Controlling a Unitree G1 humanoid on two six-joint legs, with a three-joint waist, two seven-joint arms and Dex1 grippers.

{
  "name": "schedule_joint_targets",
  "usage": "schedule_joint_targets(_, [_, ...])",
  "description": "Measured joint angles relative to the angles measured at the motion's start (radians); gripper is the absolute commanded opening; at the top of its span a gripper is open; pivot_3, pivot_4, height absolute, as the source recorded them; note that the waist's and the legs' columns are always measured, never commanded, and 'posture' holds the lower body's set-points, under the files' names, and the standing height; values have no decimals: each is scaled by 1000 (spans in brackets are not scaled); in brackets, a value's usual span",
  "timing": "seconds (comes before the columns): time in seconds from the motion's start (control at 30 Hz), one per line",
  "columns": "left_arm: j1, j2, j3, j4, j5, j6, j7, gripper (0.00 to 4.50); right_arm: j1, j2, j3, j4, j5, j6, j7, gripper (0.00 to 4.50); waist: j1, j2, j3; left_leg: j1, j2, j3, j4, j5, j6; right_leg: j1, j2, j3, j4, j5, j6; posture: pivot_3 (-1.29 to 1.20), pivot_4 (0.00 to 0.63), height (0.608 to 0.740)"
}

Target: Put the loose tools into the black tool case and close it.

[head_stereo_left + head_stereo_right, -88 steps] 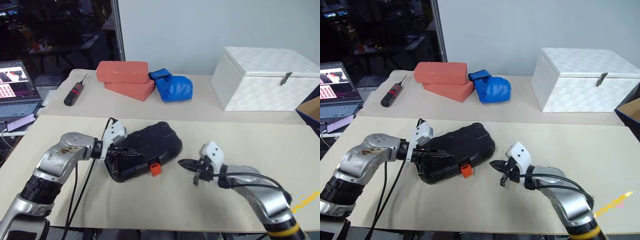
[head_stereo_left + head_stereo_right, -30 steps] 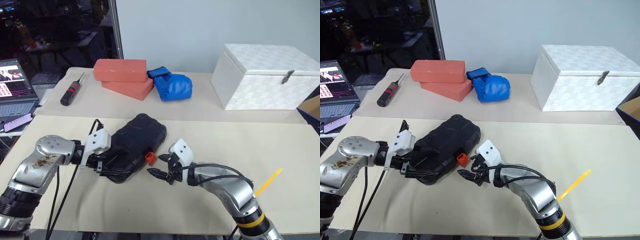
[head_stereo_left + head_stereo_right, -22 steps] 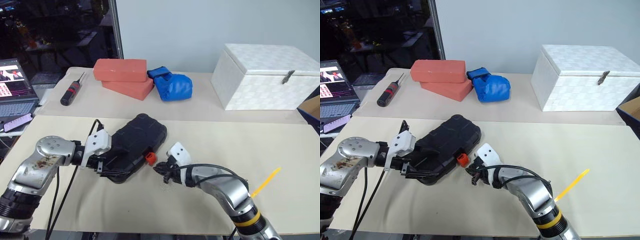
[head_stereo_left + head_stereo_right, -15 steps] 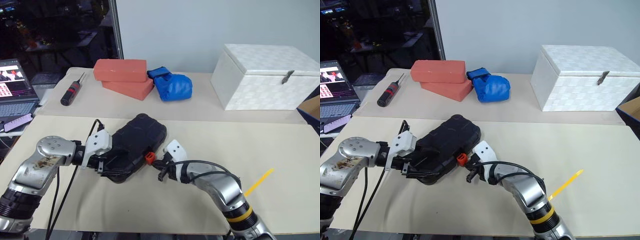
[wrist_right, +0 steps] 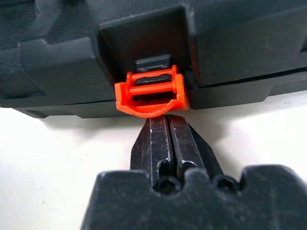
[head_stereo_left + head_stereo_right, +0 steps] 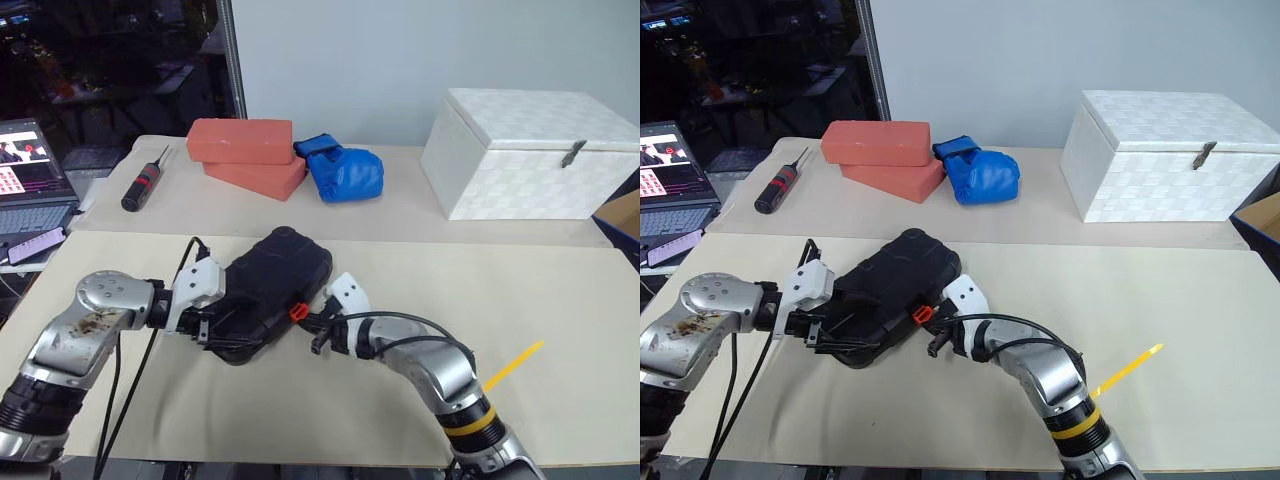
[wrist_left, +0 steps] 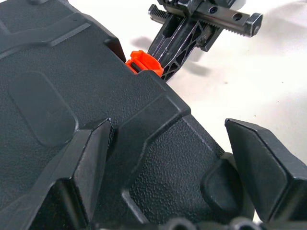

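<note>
Right claw (image 5: 165,125) is pinched fully together, tips right up against the orange latch (image 5: 151,94) of the black tool case (image 6: 268,290). Left claw (image 6: 207,325) is spread wide around the closed case's end on the counter (image 6: 560,290).

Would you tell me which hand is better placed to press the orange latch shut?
The right hand: its shut fingers sit at the orange latch, while the left hand braces the black tool case.
</note>
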Motion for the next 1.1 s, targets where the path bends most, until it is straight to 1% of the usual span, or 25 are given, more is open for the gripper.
schedule_joint_targets(0.33, [18, -1, -5, -21, 25, -16, 20, 4080, -4, 20, -41, -9, 35, 45, -2, 32, -3, 0, 0, 0, 0, 0, 0, 0, 0, -1, 0, 0, 0, 1, -1, 0, 150, 740])
schedule_joint_targets(0.87, [21, -1, -4, -22, 51, -17, 43, 4080, -41, 73, -56, 36, 35, 46, -7, 32, -22, 0, 0, 1, 1, 0, 0, 0, 0, 0, 1, 0, 1, 2, -2, 0, 150, 740])
schedule_joint_targets(1.1, [25, 10, -3, -25, 71, -16, 51, 4080, -68, 106, -67, 39, 34, 36, 11, 32, -28, 0, 0, 4, 1, -2, 0, 0, 0, 0, 1, 0, 1, 4, -4, 0, 150, 740])
